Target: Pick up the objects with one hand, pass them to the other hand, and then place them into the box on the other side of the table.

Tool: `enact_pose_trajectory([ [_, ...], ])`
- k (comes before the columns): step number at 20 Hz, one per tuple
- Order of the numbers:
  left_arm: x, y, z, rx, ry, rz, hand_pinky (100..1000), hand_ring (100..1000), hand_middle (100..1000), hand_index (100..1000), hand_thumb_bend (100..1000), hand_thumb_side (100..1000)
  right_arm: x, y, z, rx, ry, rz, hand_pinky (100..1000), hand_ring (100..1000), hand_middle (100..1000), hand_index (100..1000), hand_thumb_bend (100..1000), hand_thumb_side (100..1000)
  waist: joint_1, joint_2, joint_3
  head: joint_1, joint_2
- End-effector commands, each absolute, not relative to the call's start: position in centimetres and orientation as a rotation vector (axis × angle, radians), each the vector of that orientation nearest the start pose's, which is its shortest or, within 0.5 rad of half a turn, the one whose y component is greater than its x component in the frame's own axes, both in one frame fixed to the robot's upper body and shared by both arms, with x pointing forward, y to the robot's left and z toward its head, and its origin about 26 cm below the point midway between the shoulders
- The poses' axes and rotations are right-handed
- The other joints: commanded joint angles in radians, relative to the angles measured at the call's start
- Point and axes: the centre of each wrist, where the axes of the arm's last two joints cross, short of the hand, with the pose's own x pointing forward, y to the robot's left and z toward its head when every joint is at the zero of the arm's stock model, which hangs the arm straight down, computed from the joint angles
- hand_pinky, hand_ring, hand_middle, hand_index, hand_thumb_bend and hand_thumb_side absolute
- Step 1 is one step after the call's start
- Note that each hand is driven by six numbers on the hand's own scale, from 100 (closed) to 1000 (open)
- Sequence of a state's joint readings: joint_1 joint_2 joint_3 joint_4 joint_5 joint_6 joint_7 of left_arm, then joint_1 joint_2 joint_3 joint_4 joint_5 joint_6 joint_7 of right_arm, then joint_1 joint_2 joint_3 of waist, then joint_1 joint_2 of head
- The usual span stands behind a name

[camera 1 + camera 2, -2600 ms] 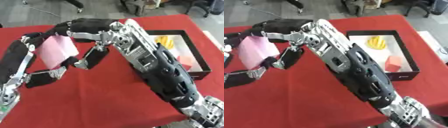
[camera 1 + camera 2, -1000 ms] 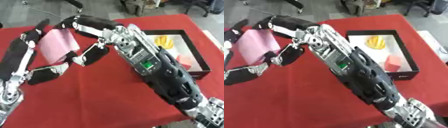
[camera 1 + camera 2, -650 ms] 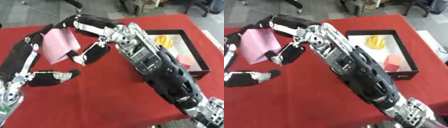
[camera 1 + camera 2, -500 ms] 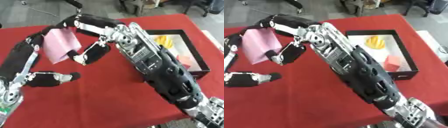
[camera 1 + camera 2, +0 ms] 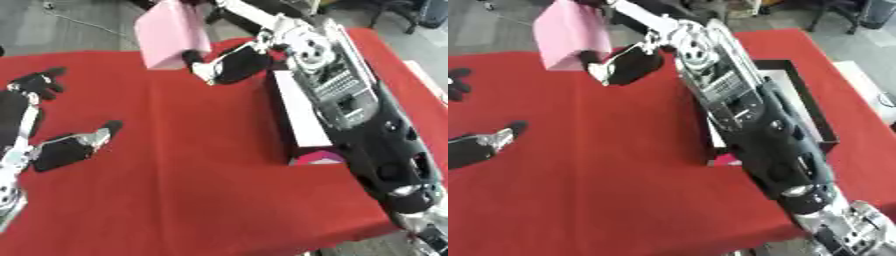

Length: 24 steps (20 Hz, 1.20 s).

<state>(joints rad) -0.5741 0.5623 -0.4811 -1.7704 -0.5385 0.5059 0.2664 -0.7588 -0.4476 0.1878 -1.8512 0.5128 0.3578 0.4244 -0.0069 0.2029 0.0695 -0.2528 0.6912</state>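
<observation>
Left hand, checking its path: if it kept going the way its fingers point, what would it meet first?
Probably only bare red tablecloth; the left hand points up-right, the pink object far beyond, though depth is unclear.

1. The right arm is covering most of the box, hiding its contents.
2. The pink object is running off the top edge.
3. The left hand is showing blurred.
</observation>
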Motion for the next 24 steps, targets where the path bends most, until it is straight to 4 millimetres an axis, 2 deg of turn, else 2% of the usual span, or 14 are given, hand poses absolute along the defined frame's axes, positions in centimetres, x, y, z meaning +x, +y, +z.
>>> enact_pose_trajectory([
  [1, 33.5, 20.2, 20.4, 1.088, -1.924, -0.716, 702, 643, 616, 845, 482, 587, 34.7, -23.8, 30.8, -0.825, -1.838, 0.972, 857, 1000, 527, 626, 100, 123, 0.000, -0.018, 0.001, -0.002, -0.013],
  [3, 33.2, 20.7, 20.7, 1.097, -1.948, -0.670, 700, 630, 607, 829, 443, 588, 35.5, -26.8, 29.7, -0.926, -1.732, 0.882, 858, 1000, 536, 643, 100, 143, -0.001, -0.016, 0.001, -0.003, -0.017],
  [6, 33.0, 21.3, 20.9, 1.107, -1.972, -0.618, 708, 630, 607, 822, 444, 585, 35.9, -30.7, 28.3, -1.041, -1.594, 0.785, 855, 1000, 542, 652, 100, 147, -0.002, -0.013, -0.001, -0.004, -0.021],
  [9, 32.7, 21.6, 21.2, 1.122, -1.997, -0.583, 713, 633, 610, 822, 448, 584, 35.9, -33.4, 26.9, -1.105, -1.490, 0.756, 856, 1000, 562, 675, 100, 147, -0.001, -0.012, -0.002, -0.005, -0.027],
  [11, 32.7, 21.7, 21.3, 1.129, -2.003, -0.569, 714, 634, 611, 822, 448, 584, 35.9, -34.3, 26.1, -1.116, -1.439, 0.776, 868, 1000, 612, 728, 100, 151, 0.000, -0.012, -0.003, -0.006, -0.032],
  [14, 32.7, 21.8, 21.4, 1.135, -2.001, -0.560, 715, 637, 613, 823, 447, 584, 35.8, -35.4, 25.2, -1.121, -1.373, 0.816, 904, 1000, 738, 856, 100, 162, 0.002, -0.012, -0.003, -0.010, -0.036],
  [15, 32.7, 21.8, 21.4, 1.137, -1.999, -0.558, 715, 637, 614, 824, 446, 584, 35.8, -35.7, 24.9, -1.123, -1.353, 0.828, 956, 1000, 852, 965, 100, 117, 0.002, -0.011, -0.003, -0.012, -0.039],
  [16, 32.7, 21.9, 21.4, 1.139, -1.997, -0.555, 715, 637, 614, 824, 446, 583, 35.9, -35.9, 24.7, -1.129, -1.332, 0.841, 994, 1000, 925, 1000, 100, 200, 0.002, -0.011, -0.003, -0.013, -0.041],
  [17, 32.7, 21.9, 21.4, 1.141, -1.995, -0.551, 715, 637, 614, 824, 444, 584, 35.9, -36.1, 24.5, -1.138, -1.312, 0.859, 1000, 1000, 983, 1000, 100, 245, 0.003, -0.011, -0.003, -0.014, -0.041],
  [19, 32.7, 21.9, 21.4, 1.142, -1.992, -0.544, 715, 637, 614, 825, 440, 584, 35.9, -36.5, 24.3, -1.163, -1.274, 0.893, 1000, 1000, 1000, 1000, 100, 325, 0.003, -0.010, -0.004, -0.016, -0.042],
  [21, 32.7, 22.0, 21.4, 1.145, -1.990, -0.537, 714, 637, 614, 827, 440, 583, 35.9, -36.8, 24.3, -1.195, -1.248, 0.901, 1000, 1000, 1000, 1000, 154, 365, 0.004, -0.010, -0.005, -0.018, -0.042],
  [24, 32.7, 22.1, 21.3, 1.146, -1.987, -0.524, 713, 636, 613, 825, 439, 585, 35.7, -36.8, 24.5, -1.222, -1.237, 0.903, 1000, 1000, 1000, 1000, 186, 356, 0.005, -0.010, -0.005, -0.020, -0.043],
])
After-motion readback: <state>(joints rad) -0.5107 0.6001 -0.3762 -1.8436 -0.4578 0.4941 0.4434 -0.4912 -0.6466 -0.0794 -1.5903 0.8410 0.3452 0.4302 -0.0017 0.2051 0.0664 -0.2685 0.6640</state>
